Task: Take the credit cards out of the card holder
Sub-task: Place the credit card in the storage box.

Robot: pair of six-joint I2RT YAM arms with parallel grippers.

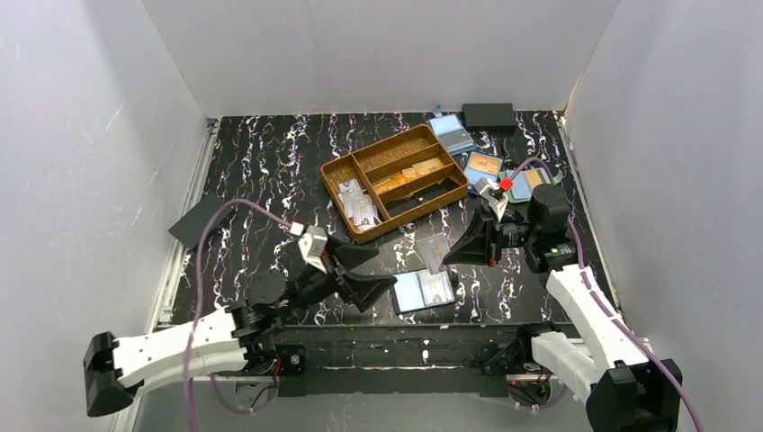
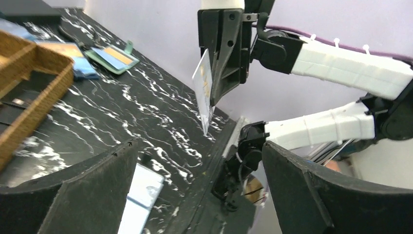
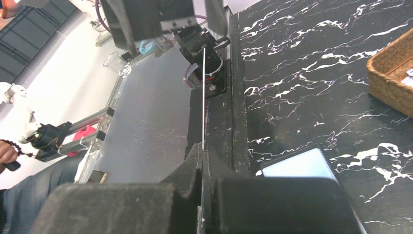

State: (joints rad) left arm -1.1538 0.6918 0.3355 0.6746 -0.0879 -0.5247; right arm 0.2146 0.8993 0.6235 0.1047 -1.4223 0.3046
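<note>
The left gripper (image 1: 385, 268) is raised well above the table (image 1: 261, 171), its jaws wide apart and holding nothing; it is just left of the card holder (image 1: 423, 290). The card holder lies open and flat with its light blue lining upward, long axis running left to right between the two arms; its right half shows a paler panel with dark print, which may be a further card, though this cannot be confirmed.

The right gripper (image 3: 202, 154) has its fingers pressed together on one credit card (image 2: 204, 90); the card projects from the fingertips toward the left arm, long axis across the fingers; in the left wrist view it hangs clear of the holder.

Beyond both is the wicker tray (image 1: 373, 146); its left compartment holds pale cards (image 1: 360, 202).

Governing relation, as a judgement: that compartment lies farther from the bases and to the left of the held card; the right arm carries the card, so the transfer falls to it; the left gripper is nearer the holder, for bracing it or for any remaining card.
</note>
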